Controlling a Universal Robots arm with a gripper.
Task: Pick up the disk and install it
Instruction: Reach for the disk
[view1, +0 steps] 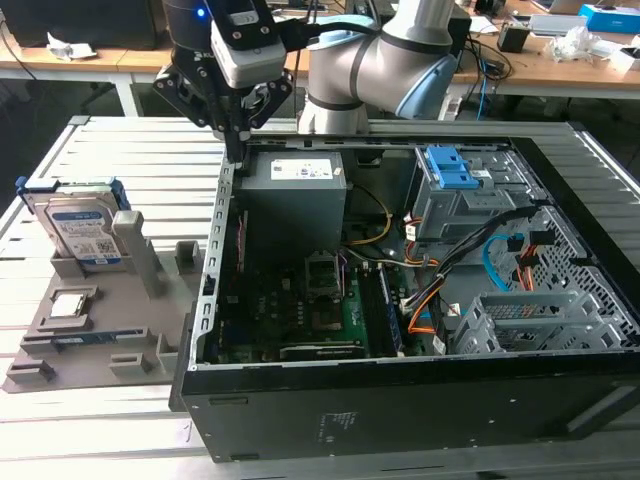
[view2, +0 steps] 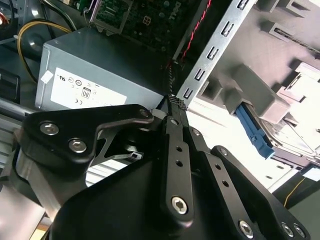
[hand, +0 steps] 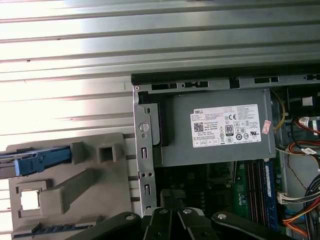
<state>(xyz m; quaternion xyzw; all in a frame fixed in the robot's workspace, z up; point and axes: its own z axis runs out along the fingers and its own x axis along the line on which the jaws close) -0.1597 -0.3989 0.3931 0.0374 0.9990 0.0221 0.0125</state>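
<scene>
In the exterior view, your gripper (view1: 236, 148) hangs over a back corner of the open black computer case (view1: 400, 420), at the metal edge on the exterior view's left. Its two thin black fingers are pressed together into one point. They hold nothing. The disk (view1: 80, 228) stands on its edge in a grey plastic holder (view1: 140, 265) on the ribbed metal table (view1: 100, 140), well apart from the gripper. The disk is flat and silver, with a white-and-blue label and blue rails. A small square chip (view1: 68, 305) lies flat in the holder.

In the second wrist view, the fingers meet at the tip, close to the case's slotted metal strip. A grey metal box (view2: 100, 65) with a white sticker sits nearby.

In the first wrist view, you see the disk (hand: 37, 161) edge-on in the holder, beside the case wall.
</scene>
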